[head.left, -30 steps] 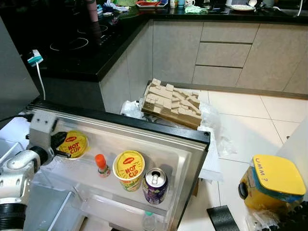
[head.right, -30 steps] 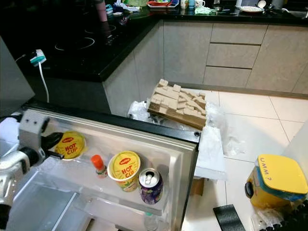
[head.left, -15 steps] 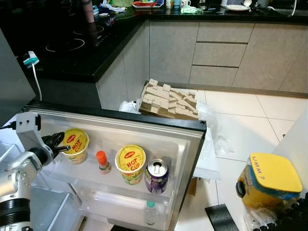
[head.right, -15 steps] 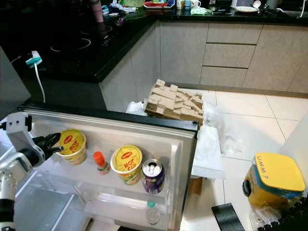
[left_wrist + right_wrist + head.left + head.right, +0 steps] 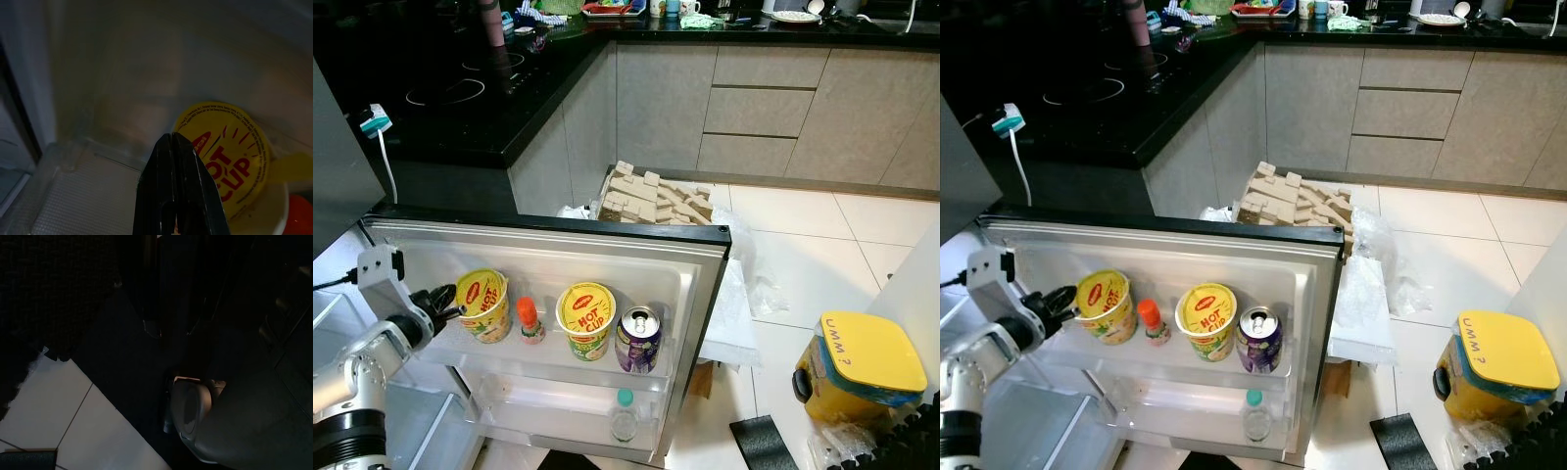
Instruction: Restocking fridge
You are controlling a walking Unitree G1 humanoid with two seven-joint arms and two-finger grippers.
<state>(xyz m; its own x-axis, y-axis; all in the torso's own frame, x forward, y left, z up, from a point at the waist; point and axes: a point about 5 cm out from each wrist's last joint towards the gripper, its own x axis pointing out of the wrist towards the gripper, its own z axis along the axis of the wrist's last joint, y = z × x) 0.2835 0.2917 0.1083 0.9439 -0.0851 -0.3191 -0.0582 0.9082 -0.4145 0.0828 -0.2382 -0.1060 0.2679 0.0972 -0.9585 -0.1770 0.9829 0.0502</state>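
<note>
the hot cup (image 5: pixel 483 304) stands upright on the fridge door shelf (image 5: pixel 558 360), at the hinge-side end of the row, left of the small red-capped bottle (image 5: pixel 530 320). just beside it on its far-left side, the left gripper (image 5: pixel 446 303) points at it, jaws together on nothing. the right arm hangs idle.

Glossy black table (image 5: pixel 460 117), smooth white plastic fridge door (image 5: pixel 695 294), shiny metal can (image 5: pixel 638 339) and polished floor tiles (image 5: pixel 803 255) are seen

Lower left of the frame: two yellow noodle cups (image 5: pixel 481 304) (image 5: pixel 584 319), a small orange-capped bottle (image 5: pixel 529 319) and a purple can (image 5: pixel 637 341) stand upright on the fridge door shelf (image 5: pixel 548 354).
</note>
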